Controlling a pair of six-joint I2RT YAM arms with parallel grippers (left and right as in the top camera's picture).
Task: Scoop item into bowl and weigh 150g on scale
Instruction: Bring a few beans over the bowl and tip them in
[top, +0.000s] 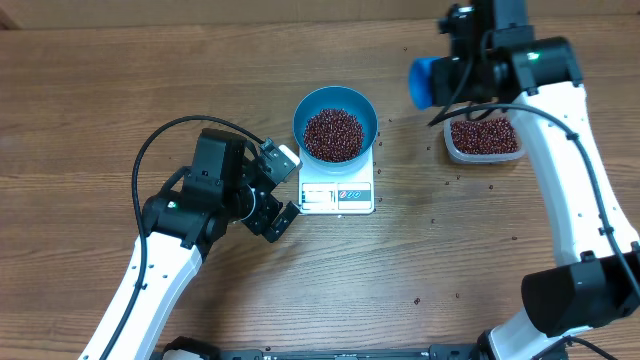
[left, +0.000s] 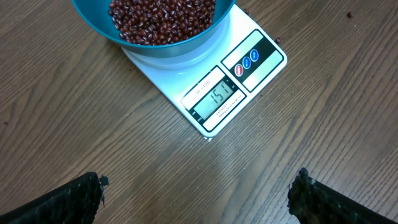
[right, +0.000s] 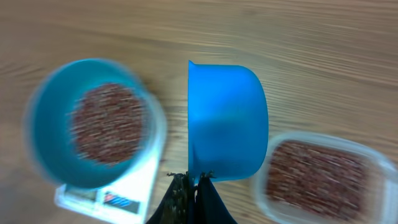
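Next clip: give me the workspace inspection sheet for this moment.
Surface: wooden table, bare wood.
Job's things: blue bowl of beans sits on the white scale; display seems to read 151.
Clutter: stray beans scattered on the wood; clear tub holds more beans.
Grippers: left gripper open and empty, beside the scale; right gripper shut on the blue scoop.
Cables: black cable loops over the left arm; another runs along the right arm.
Surroundings: nothing seen.
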